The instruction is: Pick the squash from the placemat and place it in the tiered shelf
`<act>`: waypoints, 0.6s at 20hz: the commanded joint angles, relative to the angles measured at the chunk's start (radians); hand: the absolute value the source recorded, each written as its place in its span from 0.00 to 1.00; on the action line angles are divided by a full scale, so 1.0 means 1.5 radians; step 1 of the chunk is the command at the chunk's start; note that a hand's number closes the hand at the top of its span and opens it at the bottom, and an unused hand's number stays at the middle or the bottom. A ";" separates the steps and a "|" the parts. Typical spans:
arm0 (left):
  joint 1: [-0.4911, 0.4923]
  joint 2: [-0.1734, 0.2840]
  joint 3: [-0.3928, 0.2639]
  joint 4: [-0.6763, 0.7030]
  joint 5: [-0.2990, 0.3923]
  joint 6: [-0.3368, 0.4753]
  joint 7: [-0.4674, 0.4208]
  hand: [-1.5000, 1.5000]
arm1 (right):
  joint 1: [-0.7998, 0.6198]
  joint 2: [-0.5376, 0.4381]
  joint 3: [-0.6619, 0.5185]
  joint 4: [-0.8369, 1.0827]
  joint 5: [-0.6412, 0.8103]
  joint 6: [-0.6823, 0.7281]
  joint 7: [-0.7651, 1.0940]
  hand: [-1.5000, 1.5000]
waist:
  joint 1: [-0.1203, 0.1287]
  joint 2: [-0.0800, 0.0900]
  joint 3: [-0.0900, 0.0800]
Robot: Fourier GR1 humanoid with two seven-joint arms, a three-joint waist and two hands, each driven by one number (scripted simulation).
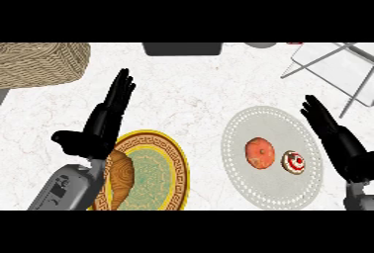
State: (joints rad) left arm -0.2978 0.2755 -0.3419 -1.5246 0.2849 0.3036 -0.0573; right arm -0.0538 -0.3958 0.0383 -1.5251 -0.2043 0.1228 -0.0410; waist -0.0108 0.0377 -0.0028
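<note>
Nothing done yet, judging by the layout: pick, carry and placement all remain.

At 10 o'clock: woven straw basket, well apart from the work.

At 8 o'clock: left hand resting, fingers straight and together, holding nothing. Just right of its forearm: round gold-rimmed patterned plate carrying a brown croissant-like pastry, partly hidden by the forearm.

At 12 o'clock: dark grey box, cut by the upper edge.

At 4 o'clock: pale oval dotted placemat on the white marbled surface. On it, round orange-red squash, untouched; just beside it, small red-and-white frosted pastry, apart from the squash but close enough to be nudged during a grasp.

At 3 o'clock: right hand over the placemat's right edge, fingers straight, empty.

At 1 o'clock: grey wire-framed tiered shelf, only partly in view; path from squash looks free.
</note>
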 commanded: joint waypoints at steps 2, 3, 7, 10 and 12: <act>0.004 0.040 0.044 -0.004 0.016 -0.018 0.059 0.50 | -0.055 0.022 -0.048 0.060 0.039 -0.069 -0.041 1.00 | 0.014 -0.024 0.002; 0.042 0.061 0.057 0.005 0.017 -0.023 0.035 0.50 | -0.035 0.017 -0.058 -0.009 0.055 -0.117 -0.018 1.00 | 0.011 -0.026 0.001; 0.048 0.083 0.084 0.035 0.026 -0.007 0.074 0.50 | -0.009 -0.093 -0.159 0.060 0.191 -0.264 0.014 1.00 | -0.007 -0.018 -0.005; 0.031 0.112 0.115 0.037 0.066 -0.053 0.115 0.50 | -0.036 0.102 -0.194 0.061 -0.027 -0.241 -0.029 0.00 | 0.005 -0.024 0.003; 0.047 0.123 0.133 0.032 0.068 -0.060 0.112 0.50 | -0.009 0.112 -0.186 0.013 -0.070 -0.178 -0.063 0.00 | 0.004 -0.027 0.002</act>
State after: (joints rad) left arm -0.2439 0.4197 -0.1905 -1.4805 0.3562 0.2520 0.0865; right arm -0.0930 -0.3039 -0.2107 -1.4707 -0.2071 -0.1747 -0.0865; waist -0.0053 0.0020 0.0003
